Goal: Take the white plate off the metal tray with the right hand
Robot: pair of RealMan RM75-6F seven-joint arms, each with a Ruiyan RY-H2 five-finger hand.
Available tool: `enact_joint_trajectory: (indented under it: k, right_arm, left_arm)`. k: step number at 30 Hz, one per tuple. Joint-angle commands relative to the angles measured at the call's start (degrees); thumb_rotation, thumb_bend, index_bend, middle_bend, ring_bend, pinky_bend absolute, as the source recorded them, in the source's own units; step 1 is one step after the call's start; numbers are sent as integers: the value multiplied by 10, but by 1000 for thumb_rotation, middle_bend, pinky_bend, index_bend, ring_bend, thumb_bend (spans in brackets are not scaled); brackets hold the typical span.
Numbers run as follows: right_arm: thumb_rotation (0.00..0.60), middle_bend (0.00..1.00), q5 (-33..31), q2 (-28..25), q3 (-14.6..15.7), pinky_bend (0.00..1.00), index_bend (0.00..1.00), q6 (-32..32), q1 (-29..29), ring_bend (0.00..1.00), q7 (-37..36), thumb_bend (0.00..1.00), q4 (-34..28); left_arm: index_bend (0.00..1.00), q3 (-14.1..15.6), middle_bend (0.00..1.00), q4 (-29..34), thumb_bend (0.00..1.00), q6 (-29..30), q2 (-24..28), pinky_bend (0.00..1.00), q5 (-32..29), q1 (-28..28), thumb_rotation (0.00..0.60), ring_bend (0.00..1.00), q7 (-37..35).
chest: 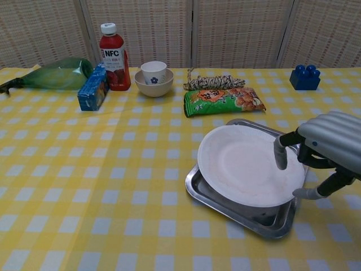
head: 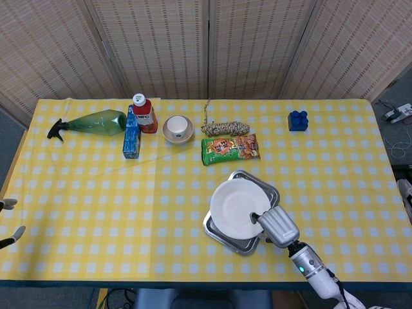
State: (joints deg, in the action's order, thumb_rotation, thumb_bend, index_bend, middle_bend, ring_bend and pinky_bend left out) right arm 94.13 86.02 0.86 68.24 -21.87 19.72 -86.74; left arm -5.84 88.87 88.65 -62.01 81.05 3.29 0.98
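Observation:
The white plate (head: 237, 207) (chest: 245, 164) lies tilted across the metal tray (head: 219, 230) (chest: 225, 206) at the front right of the table. My right hand (head: 277, 225) (chest: 328, 148) is at the plate's right edge. One finger (chest: 279, 156) reaches over the plate's top surface and the thumb (chest: 307, 193) lies low beside the rim; the fingers are apart and the plate still rests on the tray. Only the fingertips of my left hand (head: 8, 205) show at the far left edge of the head view, spread and holding nothing.
Along the back stand a green spray bottle (head: 96, 122), a blue box (head: 132, 138), a red juice bottle (head: 144, 114), a bowl with a cup (head: 178, 129), a rope bundle (head: 225, 128) and a blue block (head: 297, 120). A green snack bag (head: 230, 149) lies just behind the tray.

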Motion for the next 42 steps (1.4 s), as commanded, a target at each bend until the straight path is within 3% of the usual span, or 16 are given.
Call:
enact_joint_trajectory:
  k: [1, 13, 26, 42]
  right_arm:
    - [600, 1000, 5, 14, 3, 1000, 503, 3, -1, 1000, 4, 0, 15]
    - [600, 1000, 21, 65, 8, 1000, 503, 27, 1, 1000, -16, 0, 62]
    - [600, 1000, 36, 61, 28, 1000, 503, 48, 14, 1000, -20, 0, 48]
    - [600, 1000, 24, 82, 25, 1000, 497, 29, 12, 1000, -10, 0, 84]
  left_arm:
    - [431, -1, 421, -4, 180, -1, 3, 472, -3, -1, 600, 359, -4]
    - [428, -15, 421, -3, 180, -1, 28, 473, -31, -13, 600, 360, -40]
    - [429, -15, 421, -4, 180, 0, 35, 472, -30, -16, 600, 360, -45]
    - [428, -23, 422, -2, 180, -20, 41, 472, -62, -17, 600, 360, -41]
